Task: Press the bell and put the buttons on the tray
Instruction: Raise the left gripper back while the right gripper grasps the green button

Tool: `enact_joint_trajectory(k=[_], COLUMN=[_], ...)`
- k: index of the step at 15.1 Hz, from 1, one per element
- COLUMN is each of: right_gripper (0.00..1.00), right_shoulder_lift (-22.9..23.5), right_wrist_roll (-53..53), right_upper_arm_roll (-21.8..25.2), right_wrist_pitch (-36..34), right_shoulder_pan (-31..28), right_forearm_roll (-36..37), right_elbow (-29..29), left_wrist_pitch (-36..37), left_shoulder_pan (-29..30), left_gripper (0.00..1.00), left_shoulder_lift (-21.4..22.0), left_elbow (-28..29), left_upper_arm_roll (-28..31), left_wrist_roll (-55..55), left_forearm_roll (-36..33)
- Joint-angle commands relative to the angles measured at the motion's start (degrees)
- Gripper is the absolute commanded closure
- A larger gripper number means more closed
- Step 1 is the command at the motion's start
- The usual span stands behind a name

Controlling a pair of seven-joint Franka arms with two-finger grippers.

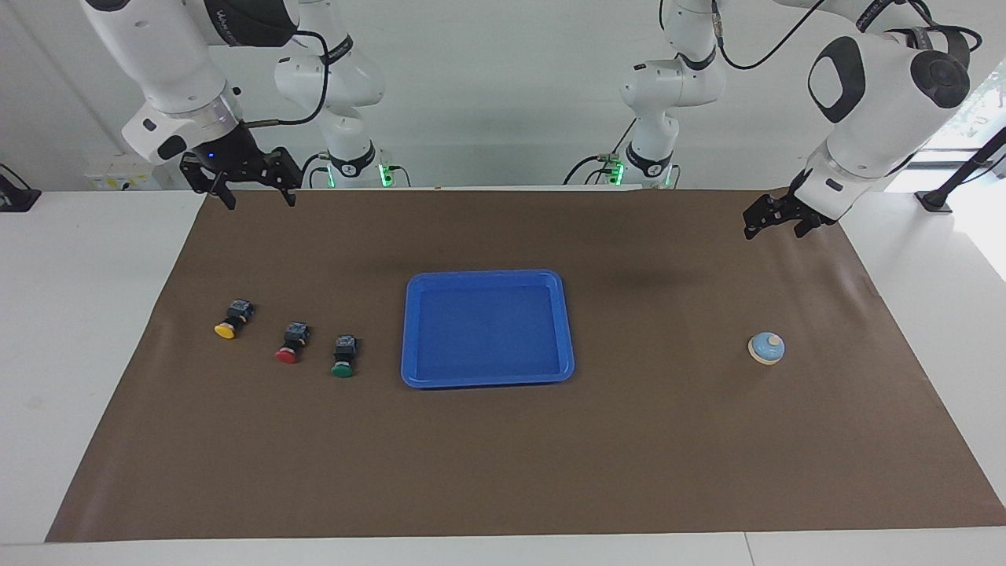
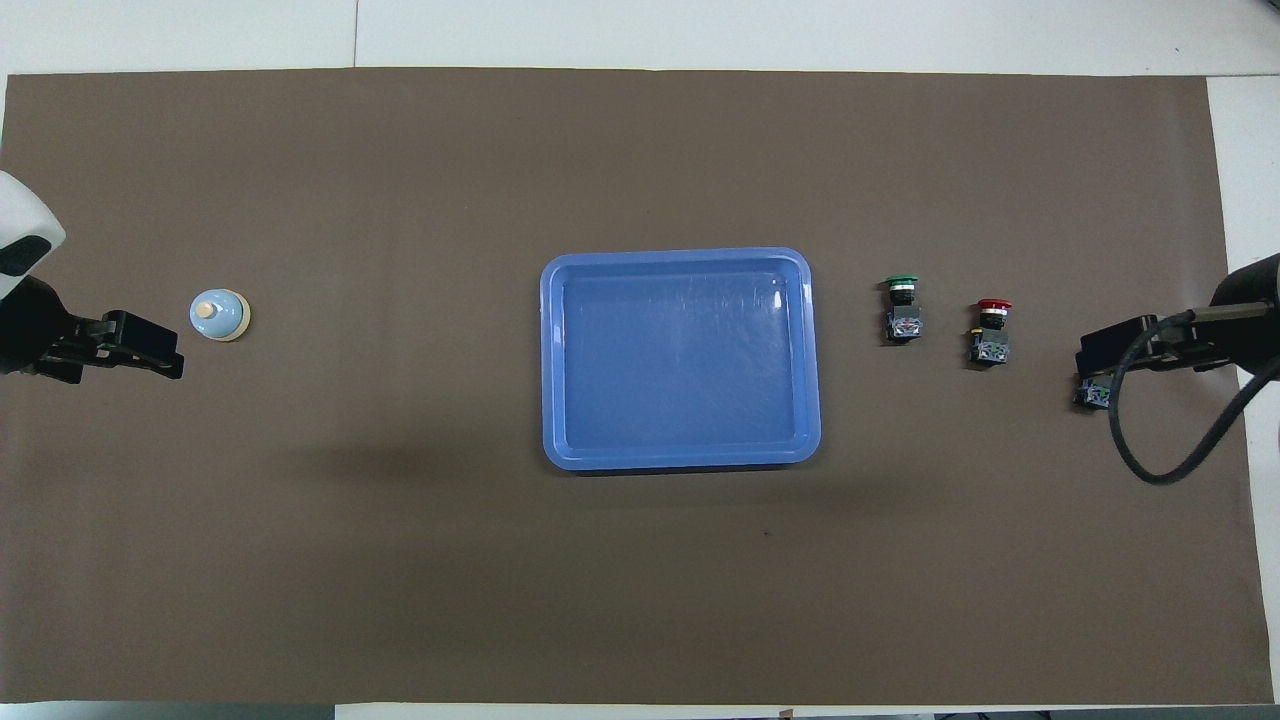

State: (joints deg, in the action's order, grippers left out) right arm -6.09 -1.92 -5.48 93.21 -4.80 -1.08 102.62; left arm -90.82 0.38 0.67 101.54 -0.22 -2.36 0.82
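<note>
The blue tray (image 1: 487,274) lies empty at the middle of the brown mat, and it also shows in the overhead view (image 2: 680,258). The yellow button (image 1: 227,328), red button (image 1: 288,353) and green button (image 1: 342,367) lie in a row beside the tray, toward the right arm's end. The bell (image 1: 766,348) stands toward the left arm's end. My right gripper (image 1: 258,201) is open and hangs high over the mat's right end. My left gripper (image 1: 774,230) is open, raised over the mat's left end, apart from the bell.
The brown mat (image 1: 503,472) covers most of the white table. In the overhead view the right gripper (image 2: 1090,355) covers most of the yellow button (image 2: 1093,395). The green button (image 2: 902,290), the red button (image 2: 993,310) and the bell (image 2: 218,315) show fully there.
</note>
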Motion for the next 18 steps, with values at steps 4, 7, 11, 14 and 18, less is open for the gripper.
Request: enact_joint_trajectory(k=[4,7,11,14,18], right_gripper=[0.00,0.00,0.00,0.00,0.00], right_shoulder_lift=[3.6,10.8,15.9,20.1,22.8], right_wrist_roll=[-1.2,-2.2,-1.9,-1.9,-1.9], right_upper_arm_roll=[-0.6,-0.5,-0.4,-0.3,-0.3], right_wrist_pitch=[19.6,30.7,42.6,47.5,50.7], right_shoulder_pan=[3.1,5.4,6.3,5.9,5.6], right_forearm_roll=[0.3,0.3,0.6,2.0,3.5], right_elbow=[13.3,14.3,18.1,17.7,17.5], left_wrist_pitch=[1.5,1.5,1.6,3.8,2.9], left_shoulder_pan=[-0.8,-0.6,-0.7,-0.8,-0.8], left_gripper=[0.00,0.00,0.00,0.00,0.00], left_shoulder_lift=[0.8,1.2,1.3,1.3,1.5], left_elbow=[-0.2,-0.2,-1.2,-3.8,-3.2], left_upper_arm_roll=[0.8,0.8,0.4,0.0,0.0], left_wrist_roll=[0.5,0.7,0.7,0.7,0.6], left_forearm_roll=[0.0,0.0,-0.1,-0.1,-0.1])
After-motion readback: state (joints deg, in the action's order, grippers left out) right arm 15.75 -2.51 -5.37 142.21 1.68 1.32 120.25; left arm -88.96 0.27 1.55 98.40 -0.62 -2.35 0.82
